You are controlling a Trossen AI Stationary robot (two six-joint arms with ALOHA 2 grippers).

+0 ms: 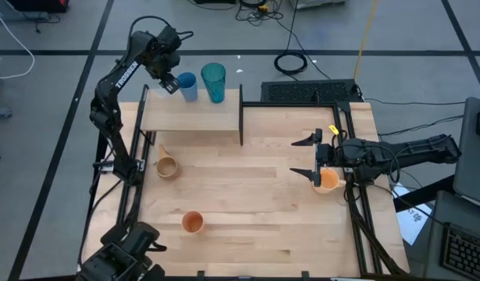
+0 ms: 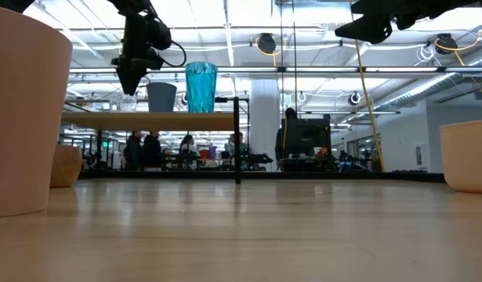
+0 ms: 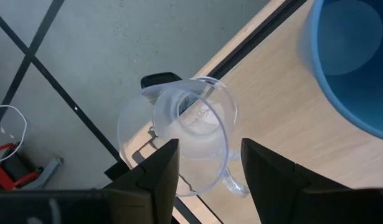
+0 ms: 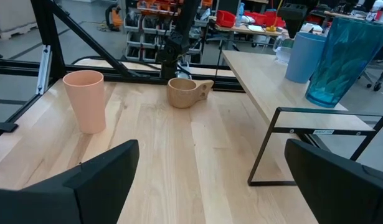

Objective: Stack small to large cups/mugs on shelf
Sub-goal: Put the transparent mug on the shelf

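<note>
My left gripper (image 1: pixel 168 82) points down over the shelf's (image 1: pixel 189 117) far left corner, part open around the rim of a small clear handled cup (image 3: pixel 191 140), which also shows below the fingers in the low view (image 2: pixel 128 101). Next to it on the shelf stand the shorter blue cup (image 1: pixel 187 84) and the tall teal tumbler (image 1: pixel 213 82). The tan handled mug (image 1: pixel 167 166) and the orange cup (image 1: pixel 193 222) stand on the tabletop. My right gripper (image 1: pixel 311 156) waits open and level at the table's right side, above the peach-orange mug (image 1: pixel 328 180). My left gripper comes at the clear cup from above, pointing steeply down. The side of the rim that bears the handle (image 3: pixel 233 184) lies between the two fingers. The cup's mouth faces up. Whether its base touches the shelf, I cannot tell.
A thin black upright frame (image 1: pixel 241 115) closes the shelf's right end. Beyond the shelf's far left corner lies the grey floor with dark lines (image 3: pixel 66 62). The light-wood tabletop (image 1: pixel 255 211) spreads between the mugs. Black rails (image 1: pixel 357 211) run along the table's right edge.
</note>
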